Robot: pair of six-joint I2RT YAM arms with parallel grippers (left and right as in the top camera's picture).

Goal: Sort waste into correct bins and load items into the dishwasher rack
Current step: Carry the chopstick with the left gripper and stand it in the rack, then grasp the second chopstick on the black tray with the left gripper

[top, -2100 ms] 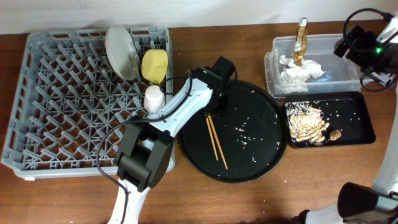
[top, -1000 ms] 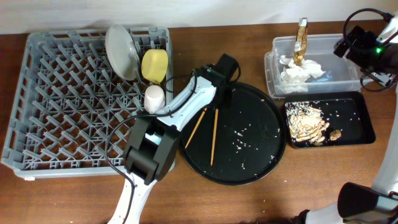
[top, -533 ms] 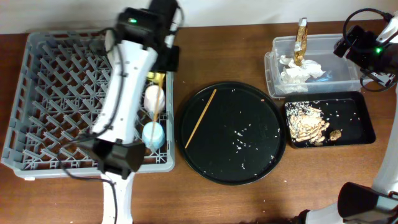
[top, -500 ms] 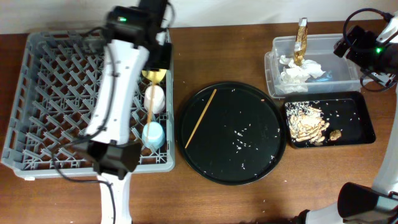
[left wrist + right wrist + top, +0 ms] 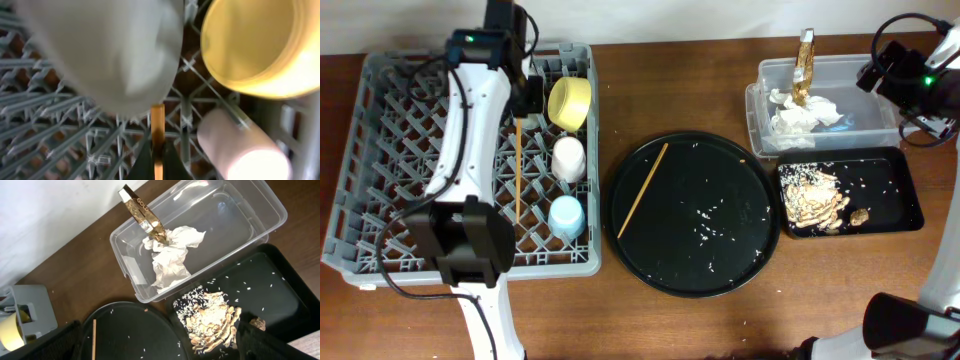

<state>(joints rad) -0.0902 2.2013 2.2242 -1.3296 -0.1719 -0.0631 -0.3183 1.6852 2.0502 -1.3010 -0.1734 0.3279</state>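
Over the far side of the dishwasher rack [image 5: 400, 150] the left pincer [image 5: 156, 159] is clenching one chopstick [image 5: 518, 165] by its top end. The stick is running down across the pegs, left of the white cup [image 5: 568, 158]. From the wrist camera it's poking out between the grey plate [image 5: 100, 50] and the yellow bowl [image 5: 570, 100]. I can't tell whether its far tip is touching the lattice.

The second chopstick [image 5: 642, 188] is lying flat on the round black tray [image 5: 740, 180], well apart from the rack.

Handling-wise I'm guessing these are light, stiff and smooth, so a stick pinched at one end is probably going to swivel or slip. Grabbing the loose one across its width nearer the middle looks safer to me. It's lying flat on a slick tray though, so getting the fingertips around it may be fiddly.

The right pincer [image 5: 875, 72] is hanging released, jaws wide, past the clear tub [image 5: 865, 95] and gripping nothing.

Counting up:
- two chopsticks
- one plate
- one bowl
- two cups, counting the blue cup [image 5: 566, 217]
- one napkin [image 5: 802, 115] and one wrapper [image 5: 805, 60], both sitting in the tub
- one heap of food scraps [image 5: 815, 200] in the black rectangular tray [image 5: 895, 195]
- so two bins sitting on the bench [image 5: 820, 300]
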